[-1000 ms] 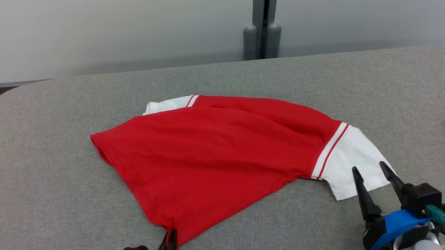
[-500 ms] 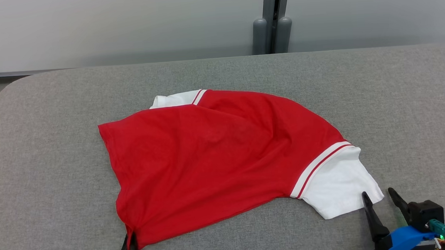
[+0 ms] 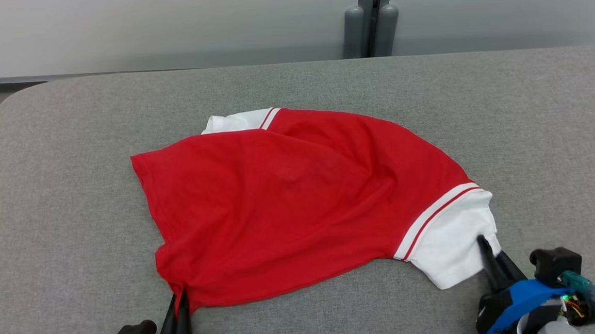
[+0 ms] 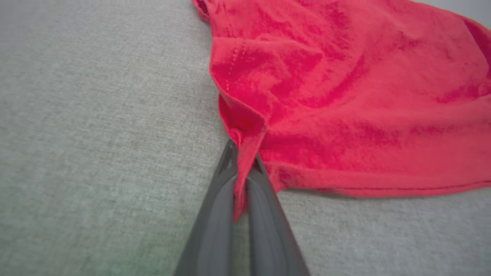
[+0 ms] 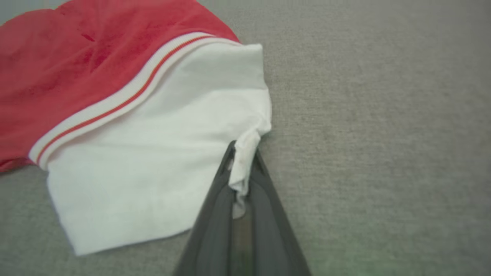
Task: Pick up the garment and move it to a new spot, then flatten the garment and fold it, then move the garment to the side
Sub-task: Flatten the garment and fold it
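The garment (image 3: 289, 198) is a red shirt with white sleeves, lying spread on the grey padded table (image 3: 63, 228). My left gripper (image 3: 179, 300) is shut on its near red hem corner, and the left wrist view shows red cloth (image 4: 345, 96) pinched between the fingers (image 4: 215, 203) of that gripper (image 4: 242, 157). My right gripper (image 3: 488, 251) is shut on the edge of the white sleeve (image 3: 454, 245). In the right wrist view, a bunch of that white sleeve (image 5: 153, 161) sits squeezed between the fingers of the right gripper (image 5: 242, 153). A second white sleeve (image 3: 235, 121) peeks out at the far side.
A pale wall with two grey posts (image 3: 371, 31) stands behind the table's far edge. The table's rounded left corner (image 3: 0, 113) drops to a floor strip. Bare grey padding lies all around the shirt.
My right gripper has shut on the white sleeve's edge, having stood open beside it. The left gripper keeps its hold on the hem. The head camera has shifted a little.
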You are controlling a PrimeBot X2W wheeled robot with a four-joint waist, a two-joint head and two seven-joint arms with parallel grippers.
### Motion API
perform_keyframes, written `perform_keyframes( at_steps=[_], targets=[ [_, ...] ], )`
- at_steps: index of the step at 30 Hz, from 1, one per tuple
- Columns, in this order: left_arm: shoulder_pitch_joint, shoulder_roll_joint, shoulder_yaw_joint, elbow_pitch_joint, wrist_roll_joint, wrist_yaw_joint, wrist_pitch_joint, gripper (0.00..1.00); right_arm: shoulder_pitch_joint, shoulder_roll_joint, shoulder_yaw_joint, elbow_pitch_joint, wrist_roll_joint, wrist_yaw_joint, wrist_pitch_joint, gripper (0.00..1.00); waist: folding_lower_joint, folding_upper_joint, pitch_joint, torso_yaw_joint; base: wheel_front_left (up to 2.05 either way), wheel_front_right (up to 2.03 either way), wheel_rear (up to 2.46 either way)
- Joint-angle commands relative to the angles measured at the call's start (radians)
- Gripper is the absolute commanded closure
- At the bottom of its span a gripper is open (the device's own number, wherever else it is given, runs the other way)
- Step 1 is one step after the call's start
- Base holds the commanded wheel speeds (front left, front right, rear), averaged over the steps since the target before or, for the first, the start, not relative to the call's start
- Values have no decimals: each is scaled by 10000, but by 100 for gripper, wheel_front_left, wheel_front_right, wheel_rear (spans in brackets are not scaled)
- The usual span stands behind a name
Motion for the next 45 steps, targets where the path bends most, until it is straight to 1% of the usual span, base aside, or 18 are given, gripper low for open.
perform_keyframes(
  at_steps=[1,3,8,11,15,17,20,22,24,25,28,31,34,37,39,43,45],
  targets=[
    [-206,-3,24,-211,212,35,28,100,104,71,102,-422,405,27,102,100,1,0,7,14,0,0,0],
    [-342,3,104,-642,281,-48,16,100,106,-157,205,-1380,814,14,81,100,1,0,-44,36,0,0,0],
    [-1101,3,529,-2235,765,-394,3,100,-336,-379,113,-3601,2189,16,70,100,1,0,-430,33,0,0,0],
    [-1930,248,816,-3245,1155,-598,5,100,-901,-589,-21,-4588,2905,16,70,100,1,0,-762,27,0,0,0],
    [-3196,869,871,-4192,1471,-842,5,100,-1898,-1033,4,-5673,3632,16,70,100,1,0,-1156,-46,0,0,0],
    [-3826,1248,633,-4614,1528,-939,7,100,-2428,-1243,57,-6146,4050,16,72,100,1,0,-1320,-80,0,0,0],
    [-4673,1758,299,-5165,1145,-995,122,100,-3184,-1624,63,-6904,4594,16,72,100,1,0,-1501,-90,0,0,0],
    [-5184,2119,95,-5525,892,-1007,462,95,-3700,-1883,18,-7346,4816,16,183,100,1,0,-1554,-103,0,0,0],
    [-5591,2411,-61,-5802,606,-1010,904,96,-4204,-2095,-44,-7639,4970,16,513,100,1,0,-1516,-104,0,0,0],
    [-5777,2581,-117,-5864,490,-991,1155,100,-4456,-2192,-95,-7718,4996,16,682,100,1,0,-1448,-105,0,0,0],
    [-6243,2720,-211,-5814,-30,-993,1762,100,-5127,-2405,-131,-7597,4752,16,1169,100,1,0,-1134,-99,0,0,0],
    [-6588,2615,-240,-5506,-509,-995,2169,100,-5774,-2376,-17,-7242,4521,16,1549,100,1,0,-656,-109,0,0,0],
    [-7026,2501,-308,-5087,-623,-971,2330,100,-6455,-2291,169,-6753,4336,16,1637,100,1,0,-17,-179,0,0,0],
    [-7689,2370,-405,-4410,-516,-935,2174,100,-7382,-2224,240,-5976,4126,16,1396,100,1,0,651,-262,0,0,0],
    [-8432,2304,-436,-3877,-408,-915,1975,100,-8213,-2179,41,-5428,4015,16,1086,100,1,0,1090,-290,0,0,0],
    [-10187,2069,-406,-3012,43,-615,1155,100,-9898,-2324,-104,-4421,3609,16,511,100,1,0,1696,-342,0,0,0],
    [-10777,1891,-377,-2550,65,-507,847,100,-10440,-2350,-64,-4021,3497,16,344,100,1,0,1838,-372,0,0,0]
  ],
)
